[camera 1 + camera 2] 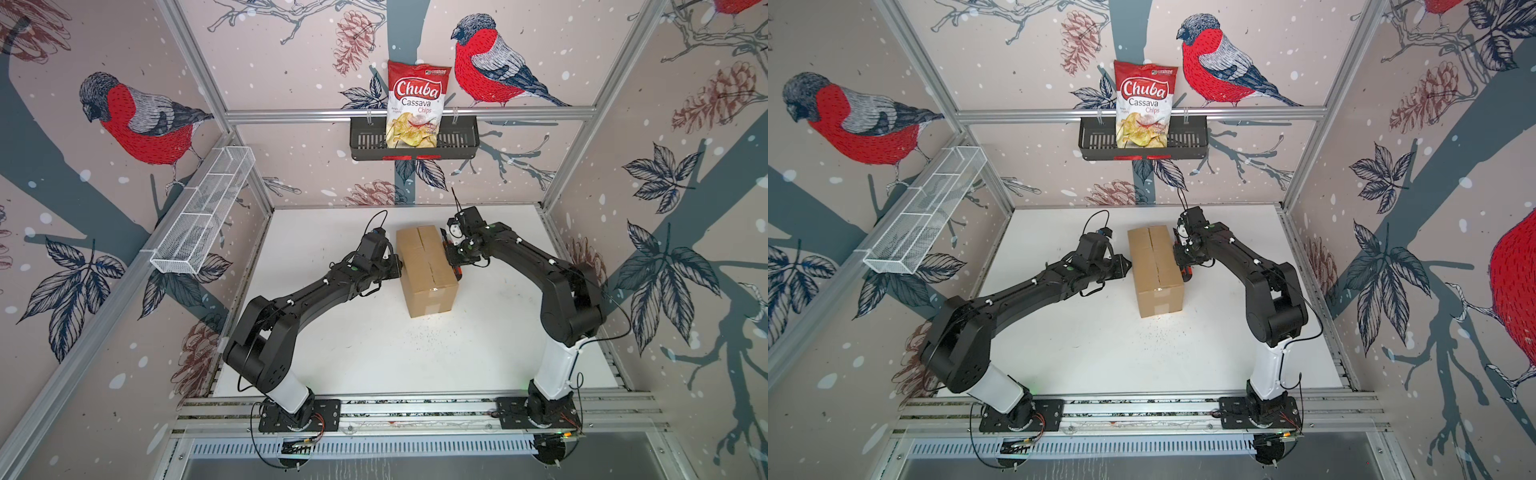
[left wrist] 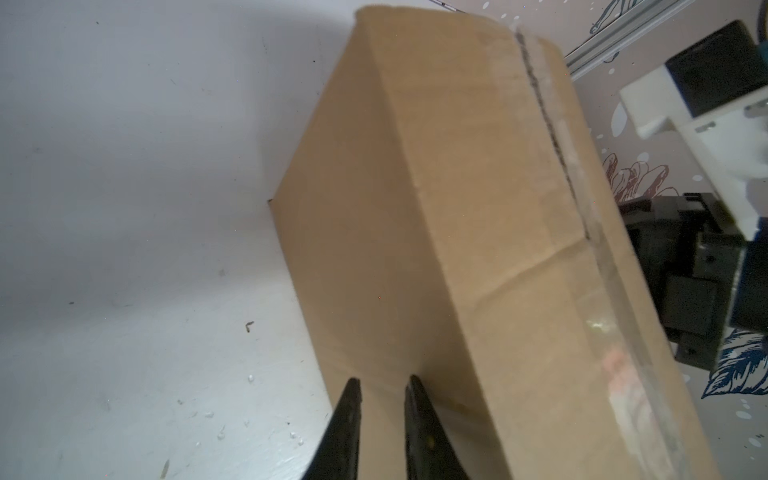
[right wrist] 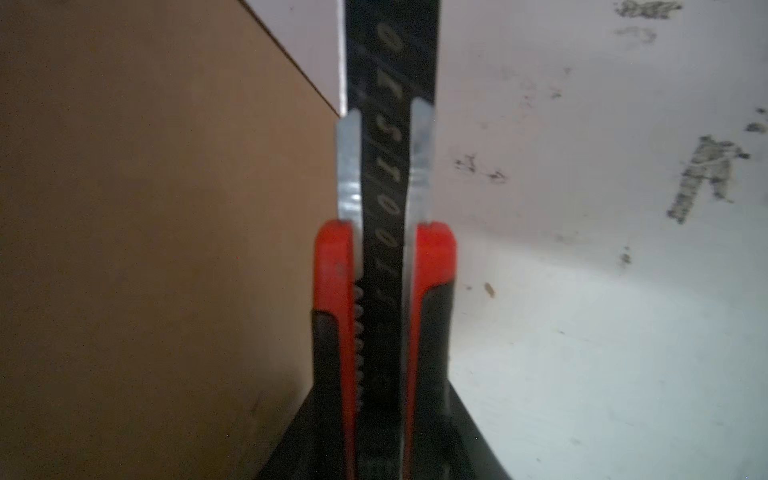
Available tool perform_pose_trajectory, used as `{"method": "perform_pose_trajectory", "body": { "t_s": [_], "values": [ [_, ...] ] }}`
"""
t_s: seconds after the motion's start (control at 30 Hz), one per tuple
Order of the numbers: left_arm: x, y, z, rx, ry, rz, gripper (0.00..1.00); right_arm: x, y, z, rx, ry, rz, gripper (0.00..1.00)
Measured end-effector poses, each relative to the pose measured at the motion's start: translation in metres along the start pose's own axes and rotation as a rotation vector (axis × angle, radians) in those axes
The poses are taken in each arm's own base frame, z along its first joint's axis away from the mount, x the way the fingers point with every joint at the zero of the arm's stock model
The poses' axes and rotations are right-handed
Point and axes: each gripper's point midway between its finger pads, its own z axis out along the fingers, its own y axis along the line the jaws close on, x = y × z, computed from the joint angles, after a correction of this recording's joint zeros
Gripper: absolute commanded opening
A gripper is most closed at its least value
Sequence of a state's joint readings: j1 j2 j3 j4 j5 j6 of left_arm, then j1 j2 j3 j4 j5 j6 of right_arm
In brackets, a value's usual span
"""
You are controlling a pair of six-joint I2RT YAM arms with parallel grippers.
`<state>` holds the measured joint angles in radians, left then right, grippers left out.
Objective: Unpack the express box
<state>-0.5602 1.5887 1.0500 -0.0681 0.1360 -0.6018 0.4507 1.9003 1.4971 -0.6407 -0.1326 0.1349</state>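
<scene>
Brown cardboard express box point(image 1: 426, 266) sits taped shut mid table point(image 1: 498, 332), left gripper point(image 2: 382, 386), tips narrow & empty, touching its 9 o'clock side, prob. so it won't slide, while right gripper point(image 1: 452, 255) at 3 o'clock squeezes a red knife point(image 3: 382, 249), ready to cut the tape.

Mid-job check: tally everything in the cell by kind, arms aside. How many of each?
Cardboard box: 1
Utility knife: 1
Chips bag: 1
Baskets: 2 (black basket, white wire basket)
Total: 5
</scene>
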Motion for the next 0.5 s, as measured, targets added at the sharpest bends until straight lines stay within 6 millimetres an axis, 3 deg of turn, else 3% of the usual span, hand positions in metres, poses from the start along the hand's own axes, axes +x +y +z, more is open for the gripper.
{"method": "perform_pose_trajectory", "body": {
  "t_s": [0.2, 0.37, 0.5],
  "values": [
    [-0.002, 0.008, -0.020, -0.031, -0.027, -0.007, 0.22, -0.007, 0.014, 0.011, -0.043, 0.001, 0.035, 0.10],
    [-0.013, 0.018, -0.046, -0.081, -0.090, -0.034, 0.23, -0.004, 0.001, 0.014, -0.046, 0.005, 0.089, 0.10],
    [-0.014, 0.033, -0.064, -0.147, -0.129, -0.041, 0.24, 0.005, -0.024, 0.016, -0.019, 0.001, 0.139, 0.10]
  ]
}}
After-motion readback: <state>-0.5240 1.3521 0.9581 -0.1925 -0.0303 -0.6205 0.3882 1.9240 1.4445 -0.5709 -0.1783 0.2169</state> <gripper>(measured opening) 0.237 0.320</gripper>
